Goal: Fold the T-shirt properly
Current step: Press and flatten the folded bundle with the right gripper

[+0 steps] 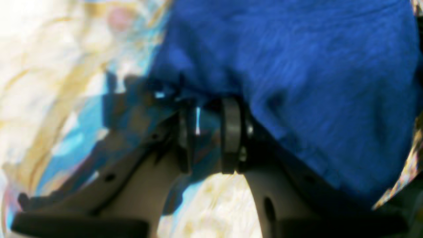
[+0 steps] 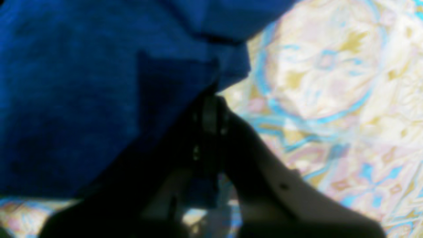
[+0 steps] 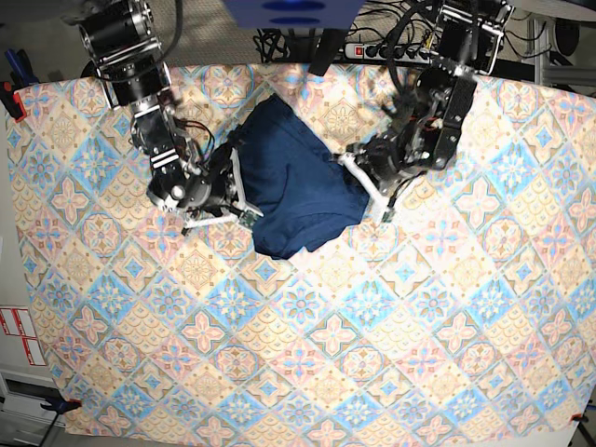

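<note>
The dark navy-blue knit T-shirt (image 3: 293,200) is lying bunched in the upper middle of the pastel patterned tablecloth (image 3: 372,354). The left gripper (image 1: 208,132) is pinching its edge; the right gripper (image 2: 210,109) is pressed together on its hem.

Base view: high overhead, facing straight down, far enough to take in nearly the whole tablecloth (image 3: 307,354), both arms, and the T-shirt (image 3: 293,191) between them. Left wrist view: mounted behind the left gripper (image 1: 211,132), looking along its fingers, very close and blurred, against blue cloth. Right wrist view: likewise behind the right gripper (image 2: 211,109), equally near and blurred. Shared by all three: T-shirt edge and patterned tablecloth.
</note>
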Tool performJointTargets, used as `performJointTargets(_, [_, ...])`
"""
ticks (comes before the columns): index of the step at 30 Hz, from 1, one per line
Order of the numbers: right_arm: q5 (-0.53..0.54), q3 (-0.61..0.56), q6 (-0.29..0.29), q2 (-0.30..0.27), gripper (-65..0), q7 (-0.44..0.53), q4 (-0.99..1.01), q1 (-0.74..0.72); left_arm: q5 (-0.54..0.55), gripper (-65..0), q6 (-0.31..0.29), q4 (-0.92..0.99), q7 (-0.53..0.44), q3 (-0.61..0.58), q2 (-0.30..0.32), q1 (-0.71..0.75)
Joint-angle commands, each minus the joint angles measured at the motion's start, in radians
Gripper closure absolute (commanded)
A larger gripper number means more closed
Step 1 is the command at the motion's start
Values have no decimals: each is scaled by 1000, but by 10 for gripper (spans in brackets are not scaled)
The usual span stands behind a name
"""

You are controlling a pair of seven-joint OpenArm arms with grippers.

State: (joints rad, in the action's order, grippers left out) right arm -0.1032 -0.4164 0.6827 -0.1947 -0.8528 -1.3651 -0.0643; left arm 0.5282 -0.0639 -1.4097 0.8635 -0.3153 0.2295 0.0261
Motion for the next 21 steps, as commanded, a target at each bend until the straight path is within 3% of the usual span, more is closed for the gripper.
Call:
performJointTargets(1, [6, -2, 15, -2, 0, -21, -38, 22, 4, -133, -1, 16, -25, -18, 1, -35])
performJointTargets(12, [6, 6, 15, -65, 0, -99, -322, 169, 4, -132, -1, 270, -131, -146, -68, -222])
performJointTargets(17, [6, 44, 15, -108, 0, -99, -408, 168, 8, -131, -1, 171, -85, -140, -57, -206])
performJointTargets(21, [7, 49, 15, -108, 0, -99, -515, 197, 10, -131, 42, 13, -60, -46, 15, -99])
